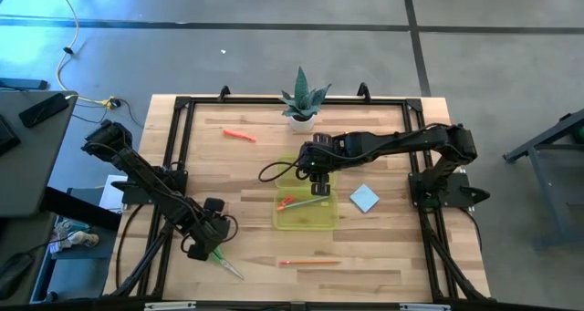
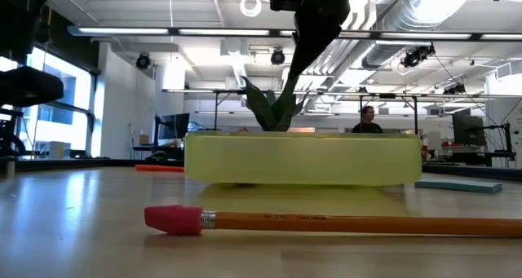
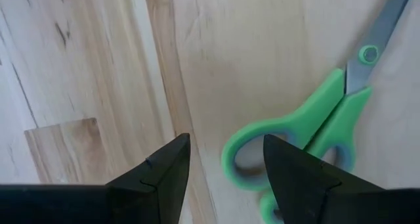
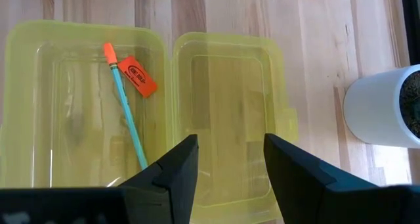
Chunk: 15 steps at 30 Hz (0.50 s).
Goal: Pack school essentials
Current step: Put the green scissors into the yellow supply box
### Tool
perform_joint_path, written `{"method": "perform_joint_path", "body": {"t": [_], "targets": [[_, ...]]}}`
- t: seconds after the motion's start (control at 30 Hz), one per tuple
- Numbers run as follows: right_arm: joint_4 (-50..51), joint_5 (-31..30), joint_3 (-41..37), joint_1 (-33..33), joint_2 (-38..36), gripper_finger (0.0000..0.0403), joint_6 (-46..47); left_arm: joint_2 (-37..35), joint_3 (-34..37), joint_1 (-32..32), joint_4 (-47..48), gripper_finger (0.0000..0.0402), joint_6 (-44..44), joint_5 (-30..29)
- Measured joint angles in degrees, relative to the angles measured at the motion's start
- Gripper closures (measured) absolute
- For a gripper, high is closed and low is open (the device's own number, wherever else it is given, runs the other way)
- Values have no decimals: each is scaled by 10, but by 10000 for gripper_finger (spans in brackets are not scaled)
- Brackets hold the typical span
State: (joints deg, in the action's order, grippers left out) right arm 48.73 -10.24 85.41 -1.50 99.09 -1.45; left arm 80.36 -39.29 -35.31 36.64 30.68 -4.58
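Observation:
Green-handled scissors (image 1: pixel 225 263) lie flat on the table at the near left. My left gripper (image 1: pixel 205 247) points down over their handle end, open; one handle loop (image 3: pixel 246 155) shows between its fingers (image 3: pixel 226 148). A yellow-green box (image 1: pixel 306 211) lies open mid-table, lid (image 4: pixel 226 86) folded out beside its tray (image 4: pixel 92 30). In the tray are a teal pencil (image 4: pixel 128 115) and an orange eraser (image 4: pixel 138 76). My right gripper (image 4: pixel 230 148) hangs open above the lid, holding nothing. My left gripper: one finger (image 3: pixel 295 171) stands in front of the scissors' handle loop (image 3: pixel 246 155), and I cannot tell whether it touches the loop. The scissors lie flat on the table.
A yellow pencil (image 1: pixel 310 262) with a pink eraser (image 2: pixel 173 219) lies near the front edge. A blue note pad (image 1: pixel 364 198) sits right of the box. An orange pen (image 1: pixel 239 134) lies at the far left, and a potted plant (image 1: pixel 303 101) stands at the far edge.

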Motion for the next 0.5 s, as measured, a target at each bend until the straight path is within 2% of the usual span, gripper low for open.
{"method": "perform_joint_path", "body": {"t": [0.27, 0.5], "targets": [[0, 0, 0, 0, 0, 238, 0, 2, 0, 0, 1, 221, 0, -4], [3, 0, 0, 0, 0, 238, 0, 47, 0, 0, 4, 221, -5, 9]]}}
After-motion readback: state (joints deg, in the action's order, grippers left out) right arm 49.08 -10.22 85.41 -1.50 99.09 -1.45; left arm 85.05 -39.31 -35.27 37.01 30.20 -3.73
